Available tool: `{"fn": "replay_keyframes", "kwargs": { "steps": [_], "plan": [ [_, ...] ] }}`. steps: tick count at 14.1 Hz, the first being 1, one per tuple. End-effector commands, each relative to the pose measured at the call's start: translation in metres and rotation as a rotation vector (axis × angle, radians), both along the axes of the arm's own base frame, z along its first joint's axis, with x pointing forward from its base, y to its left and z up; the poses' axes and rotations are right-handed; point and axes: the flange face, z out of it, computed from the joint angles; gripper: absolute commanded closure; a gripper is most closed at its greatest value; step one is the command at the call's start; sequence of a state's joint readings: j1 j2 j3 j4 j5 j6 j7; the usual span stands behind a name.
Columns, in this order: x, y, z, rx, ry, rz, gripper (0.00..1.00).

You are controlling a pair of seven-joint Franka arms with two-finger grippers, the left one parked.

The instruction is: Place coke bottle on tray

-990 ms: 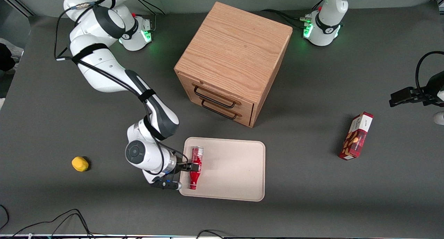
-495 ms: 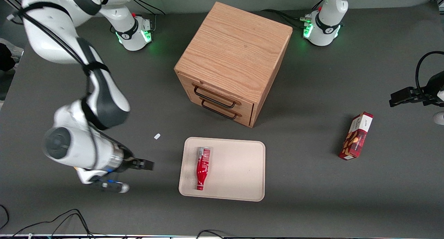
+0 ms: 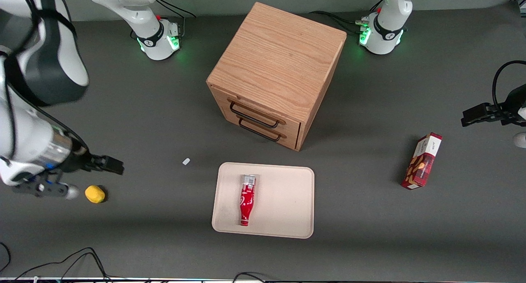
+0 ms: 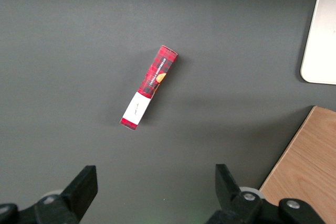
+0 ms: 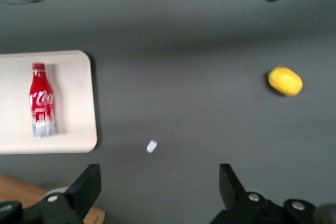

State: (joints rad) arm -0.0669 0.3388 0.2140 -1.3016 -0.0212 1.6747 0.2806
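- One risk stands out to me: the coke bottle [image 3: 247, 200] lies on its side on the tray [image 3: 287, 217], so it could roll toward the low rim — a round body on a flat surface takes little to set it going.
- My gripper [image 3: 110, 164] hangs above the bare table toward the working arm's end, well apart from the tray, its fingers spread and holding nothing; in the right wrist view the two fingers [image 5: 88, 186] stand wide with open table between them.
- From the gripper, the bottle is well off toward the parked arm's end, resting inside the tray's rim with its cap pointing toward the front camera; I judge the placement done.
- A second risk — the yellow object [image 3: 95, 194] sits near the gripper, nearer the front camera, and a careless descent could knock it.
- Small white scrap [image 3: 186, 161]: between gripper and tray, harmless unless swept.
- Counts: one coke bottle, one tray, one wooden drawer cabinet [image 3: 276, 71] with two handles, one red snack box [image 3: 423, 161], one yellow object, one white scrap.
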Motion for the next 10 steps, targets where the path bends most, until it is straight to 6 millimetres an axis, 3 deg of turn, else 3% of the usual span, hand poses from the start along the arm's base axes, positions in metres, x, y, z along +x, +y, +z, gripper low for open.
{"fn": "replay_keyframes", "kwargs": {
  "steps": [1,4,10],
  "plan": [
    [-0.072,-0.036,0.03,0.025,-0.008,-0.007,0.0],
    [-0.118,-0.054,0.049,0.009,-0.016,-0.009,0.0],
    [-0.124,-0.064,0.064,-0.004,-0.011,-0.026,0.0]
  ]
}}
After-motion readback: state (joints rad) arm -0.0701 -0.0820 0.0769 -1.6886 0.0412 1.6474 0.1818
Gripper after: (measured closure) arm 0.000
